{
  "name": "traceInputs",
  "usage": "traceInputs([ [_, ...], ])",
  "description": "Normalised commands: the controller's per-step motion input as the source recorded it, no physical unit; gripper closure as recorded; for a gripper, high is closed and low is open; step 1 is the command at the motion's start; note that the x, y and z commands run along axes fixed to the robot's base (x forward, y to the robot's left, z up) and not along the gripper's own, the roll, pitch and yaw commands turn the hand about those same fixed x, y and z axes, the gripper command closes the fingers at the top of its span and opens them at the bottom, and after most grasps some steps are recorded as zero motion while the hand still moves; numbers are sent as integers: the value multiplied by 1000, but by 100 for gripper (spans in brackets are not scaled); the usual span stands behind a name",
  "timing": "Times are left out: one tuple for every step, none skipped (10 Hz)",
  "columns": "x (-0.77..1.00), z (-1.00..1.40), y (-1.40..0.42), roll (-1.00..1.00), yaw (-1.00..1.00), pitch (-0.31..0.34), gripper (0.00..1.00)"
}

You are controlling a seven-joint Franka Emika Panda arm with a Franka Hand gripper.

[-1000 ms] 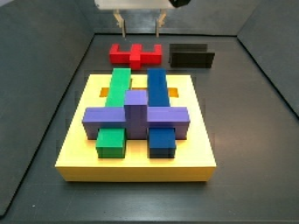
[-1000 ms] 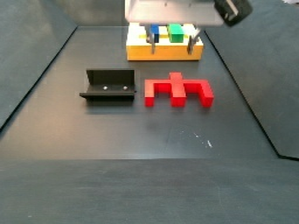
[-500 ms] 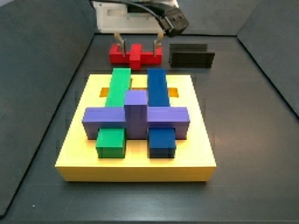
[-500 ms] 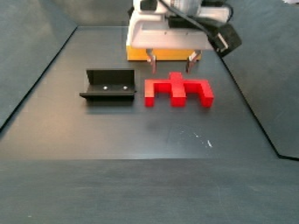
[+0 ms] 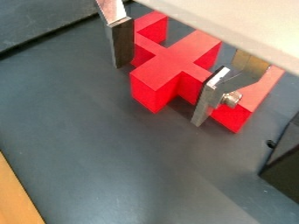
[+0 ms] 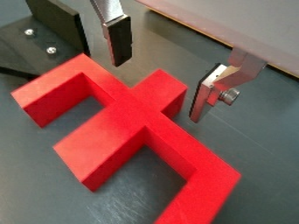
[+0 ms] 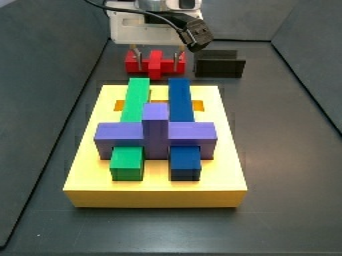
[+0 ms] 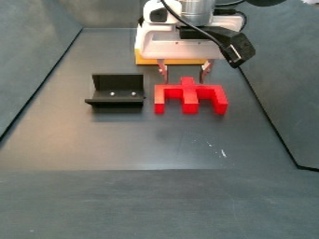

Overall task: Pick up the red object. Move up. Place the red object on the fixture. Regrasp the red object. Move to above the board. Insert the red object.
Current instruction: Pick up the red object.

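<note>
The red object (image 8: 189,96) lies flat on the dark floor, with its stem pointing toward the board (image 8: 147,60). It also shows in a side view (image 7: 154,66) and in both wrist views (image 5: 176,66) (image 6: 117,131). My gripper (image 8: 185,72) is open and hangs low over the stem. One silver finger (image 5: 119,39) stands on one side of the stem and its partner (image 5: 211,98) on the opposite side, with gaps showing. The gripper (image 6: 163,68) holds nothing. The dark fixture (image 8: 115,93) (image 7: 221,65) stands beside the red object, and its corner shows in a wrist view (image 6: 47,35).
The yellow board (image 7: 94,178) carries green (image 7: 131,100), blue (image 7: 178,100) and purple (image 7: 154,132) blocks. Dark walls ring the floor on all sides. Bare dark floor (image 8: 162,159) lies beyond the red object, away from the board.
The gripper has come down from above, and its open fingers now straddle the red object's stem. The red object, fixture and board have not moved.
</note>
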Motion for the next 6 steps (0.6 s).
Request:
traceInputs([
  [-14,-180,54,151,0,69,0],
  [0,-80,114,51,-14,59,0],
  [-31,-46,166,20,-46,44,0],
  [0,-34,134,1,-14,26,0],
  [-43,-80,83,49,-20,20,0],
  [-91,-129,0,63,-69,0,0],
])
